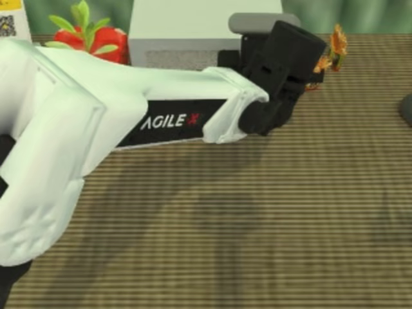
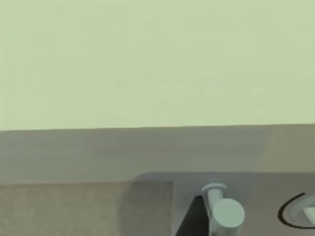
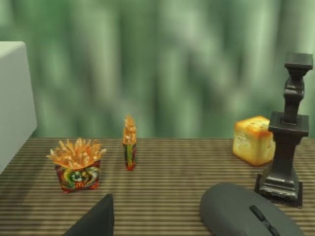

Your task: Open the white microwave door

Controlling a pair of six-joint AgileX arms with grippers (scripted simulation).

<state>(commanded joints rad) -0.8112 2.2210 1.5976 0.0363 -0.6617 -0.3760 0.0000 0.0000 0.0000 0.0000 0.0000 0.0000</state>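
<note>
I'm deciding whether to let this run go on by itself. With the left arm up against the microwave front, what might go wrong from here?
1. The left hand hides its own contact with the white microwave, so whether it has the door handle cannot be checked; a pull might slip off.
2. A box of fries stands just beside that hand; swinging outward could knock it over.
3. The red planter sits by the microwave's other side, close to the forearm.
</note>
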